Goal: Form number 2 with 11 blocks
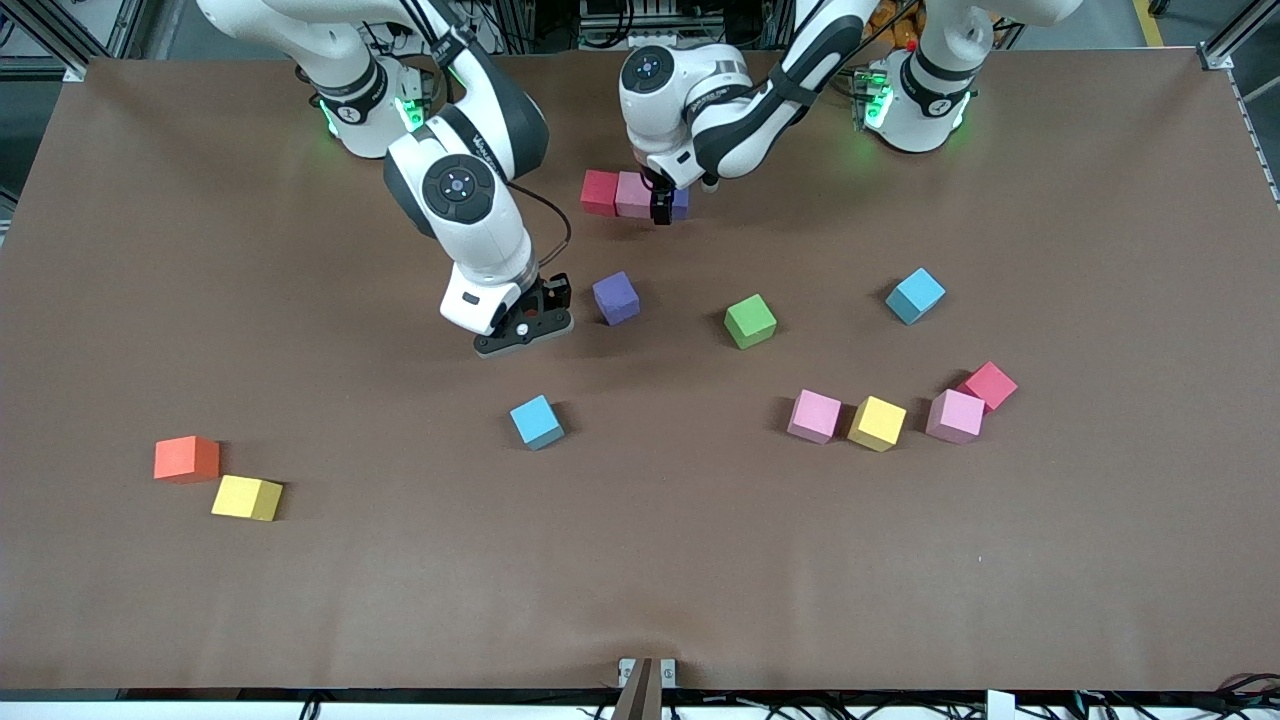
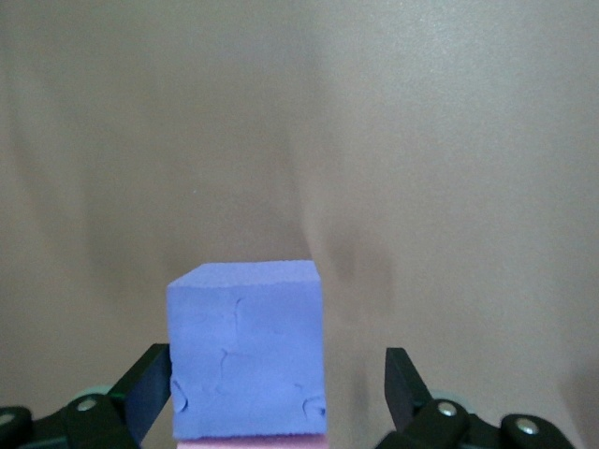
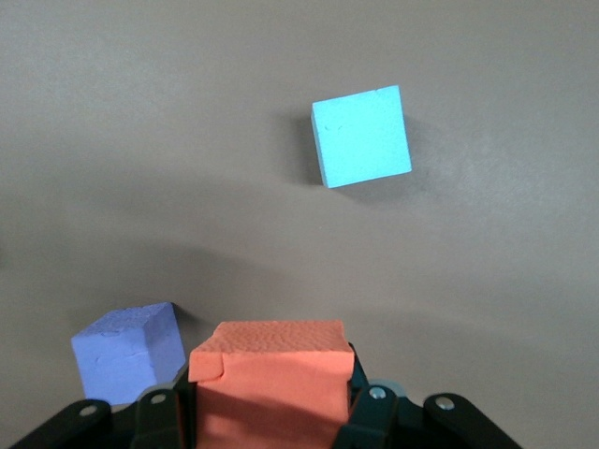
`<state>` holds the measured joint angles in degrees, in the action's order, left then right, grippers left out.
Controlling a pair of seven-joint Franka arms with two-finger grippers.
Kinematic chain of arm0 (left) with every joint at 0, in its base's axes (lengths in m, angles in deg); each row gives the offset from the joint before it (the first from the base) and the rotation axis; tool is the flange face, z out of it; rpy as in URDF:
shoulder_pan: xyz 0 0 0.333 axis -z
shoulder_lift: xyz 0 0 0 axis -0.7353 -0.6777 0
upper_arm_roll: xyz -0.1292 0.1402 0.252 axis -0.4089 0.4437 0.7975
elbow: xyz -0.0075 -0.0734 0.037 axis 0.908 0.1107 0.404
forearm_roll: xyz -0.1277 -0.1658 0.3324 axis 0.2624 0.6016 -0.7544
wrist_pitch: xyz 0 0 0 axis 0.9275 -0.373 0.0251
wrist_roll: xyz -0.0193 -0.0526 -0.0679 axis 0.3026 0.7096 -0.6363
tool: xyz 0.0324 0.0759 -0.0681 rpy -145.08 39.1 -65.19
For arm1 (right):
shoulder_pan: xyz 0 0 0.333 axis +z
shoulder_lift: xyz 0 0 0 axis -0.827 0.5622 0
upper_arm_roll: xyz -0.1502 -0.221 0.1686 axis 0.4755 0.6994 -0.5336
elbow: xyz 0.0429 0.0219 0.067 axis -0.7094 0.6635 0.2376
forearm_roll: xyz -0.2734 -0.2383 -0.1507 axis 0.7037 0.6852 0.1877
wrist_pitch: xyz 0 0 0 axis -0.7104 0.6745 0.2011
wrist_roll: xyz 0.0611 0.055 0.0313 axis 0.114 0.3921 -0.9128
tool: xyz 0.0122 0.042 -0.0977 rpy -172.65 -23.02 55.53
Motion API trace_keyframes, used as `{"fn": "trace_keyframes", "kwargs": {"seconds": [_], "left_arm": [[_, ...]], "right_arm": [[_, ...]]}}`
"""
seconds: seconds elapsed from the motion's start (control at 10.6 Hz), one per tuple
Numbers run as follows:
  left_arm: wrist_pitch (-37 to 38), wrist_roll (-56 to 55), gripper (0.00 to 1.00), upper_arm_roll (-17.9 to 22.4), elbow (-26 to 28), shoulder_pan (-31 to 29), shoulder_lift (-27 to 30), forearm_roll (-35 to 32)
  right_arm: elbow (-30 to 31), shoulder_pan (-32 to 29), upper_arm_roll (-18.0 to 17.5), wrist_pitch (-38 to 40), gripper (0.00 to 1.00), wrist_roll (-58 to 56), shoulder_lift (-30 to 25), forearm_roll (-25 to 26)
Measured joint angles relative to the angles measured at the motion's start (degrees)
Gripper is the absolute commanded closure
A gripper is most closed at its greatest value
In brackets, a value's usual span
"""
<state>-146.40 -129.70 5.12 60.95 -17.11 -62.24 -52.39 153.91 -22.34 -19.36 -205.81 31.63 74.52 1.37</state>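
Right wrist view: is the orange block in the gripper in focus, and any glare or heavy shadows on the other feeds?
Right wrist view: the orange block shows crisp surface grain, in focus. Left wrist view: the purple block is sharp, with soft shadow streaks on the table. Front view: even light, short shadows beside the blocks, no glare.

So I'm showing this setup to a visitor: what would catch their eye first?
Probably the short row near the robots' bases: a red block, a pink block and a purple block, with the open left claw astride the purple one. Next, the right claw shut on an orange block, over the table beside a loose purple block.
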Motion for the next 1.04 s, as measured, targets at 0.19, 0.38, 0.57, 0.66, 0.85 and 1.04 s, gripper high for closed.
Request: {"fn": "trace_keyframes", "kwargs": {"seconds": [0.19, 0.38, 0.57, 0.66, 0.85, 1.04], "left_arm": [[1.4, 0.0, 0.0, -0.5, -1.3, 0.0, 0.1, 0.0], [3.1, 1.3, 0.0, -1.0, -2.1, -0.2, 1.1, 0.0], [5.1, 3.5, 0.0, -1.2, -2.5, -0.9, 4.2, 0.0], [6.2, 5.1, 0.0, -1.5, -2.6, -1.8, 5.8, 0.0], [8.5, 9.4, 0.0, -3.0, -2.6, -4.8, 8.3, -0.4], [9.4, 18.4, 0.0, -3.6, -2.7, -8.1, 10.3, -0.3]], "right_arm": [[0.0, 1.4, -0.2, -0.1, 1.0, 3.5, 0.0, 0.0], [0.0, 2.0, -1.0, -0.1, 1.0, 6.1, -0.1, 0.0], [0.5, 2.0, -1.0, -0.4, 1.0, 6.7, -0.4, 0.0], [1.4, 2.0, -1.0, -1.2, 1.0, 6.7, -0.9, 0.0], [3.3, 2.0, -1.0, -2.5, 1.0, 7.3, -1.8, 0.0], [3.9, 3.1, -1.2, -3.9, 1.0, 11.4, -1.9, -0.1]]}}
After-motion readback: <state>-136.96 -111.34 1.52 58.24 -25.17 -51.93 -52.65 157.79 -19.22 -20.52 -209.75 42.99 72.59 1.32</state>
